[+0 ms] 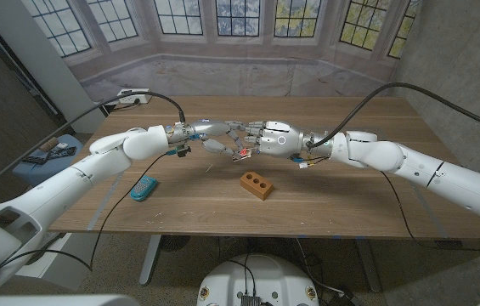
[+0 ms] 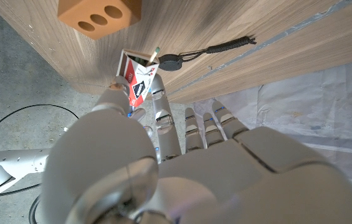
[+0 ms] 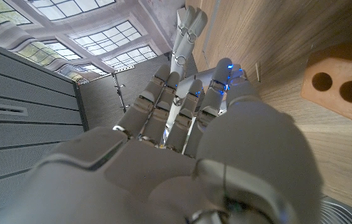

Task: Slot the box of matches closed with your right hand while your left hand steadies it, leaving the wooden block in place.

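Matchbox sits up off the wooden table, caught between the two hands where they meet over the middle. The left hand pinches it between thumb and fingertips; its other fingers reach on side by side. In the left wrist view the box stands past the thumb tip, small, red and white with dark print. Its tray is pushed partly out and a match pokes from the open end — so the box is not closed. The right hand comes in from the opposite side, fingers stretched forward and close together, their tips at the box; whether they press on it I cannot tell. Just beside the hands, nearer the robot, the wooden block lies on the table — brick-coloured, with round holes in its face. A teal brush lies well apart, under the left arm.
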Tool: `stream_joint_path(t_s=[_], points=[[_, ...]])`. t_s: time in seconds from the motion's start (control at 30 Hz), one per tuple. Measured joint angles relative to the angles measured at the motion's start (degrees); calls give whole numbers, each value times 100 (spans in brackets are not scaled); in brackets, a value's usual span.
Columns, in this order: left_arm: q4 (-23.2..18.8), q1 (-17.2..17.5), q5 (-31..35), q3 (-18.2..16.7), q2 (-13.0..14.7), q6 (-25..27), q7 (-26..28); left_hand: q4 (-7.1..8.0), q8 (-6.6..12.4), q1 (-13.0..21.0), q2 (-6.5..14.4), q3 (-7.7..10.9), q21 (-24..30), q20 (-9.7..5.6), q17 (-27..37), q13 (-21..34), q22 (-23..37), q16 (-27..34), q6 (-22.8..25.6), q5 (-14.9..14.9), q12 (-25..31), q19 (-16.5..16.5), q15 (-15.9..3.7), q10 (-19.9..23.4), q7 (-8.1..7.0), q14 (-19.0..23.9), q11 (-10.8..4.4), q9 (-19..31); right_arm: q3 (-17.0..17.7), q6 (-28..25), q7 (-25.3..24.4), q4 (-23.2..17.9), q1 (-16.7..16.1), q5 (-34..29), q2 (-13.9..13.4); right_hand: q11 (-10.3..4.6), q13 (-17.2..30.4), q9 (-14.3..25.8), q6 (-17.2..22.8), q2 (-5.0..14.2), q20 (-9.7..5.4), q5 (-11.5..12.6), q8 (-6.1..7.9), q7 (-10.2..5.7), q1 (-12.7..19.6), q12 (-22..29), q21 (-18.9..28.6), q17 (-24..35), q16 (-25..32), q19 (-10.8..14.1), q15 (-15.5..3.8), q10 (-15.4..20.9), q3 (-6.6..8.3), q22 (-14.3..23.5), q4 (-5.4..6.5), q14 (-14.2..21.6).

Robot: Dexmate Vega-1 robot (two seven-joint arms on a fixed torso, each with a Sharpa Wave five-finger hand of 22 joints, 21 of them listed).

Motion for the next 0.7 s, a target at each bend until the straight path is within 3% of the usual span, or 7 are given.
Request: stream_joint_path(t_s=[0.7], points=[[45,-6,50,2,-22,-45,37,0,-1,0,0,0,0,0,0,0,0,0,-1,0,0,0,0,0,1,0,0,-4,76,-91,171,-112,-175,95,32,0,0,-1,-1,0,0,0,0,0,0,0,0,0,-21,0,0,0,-15,0,16,0]])
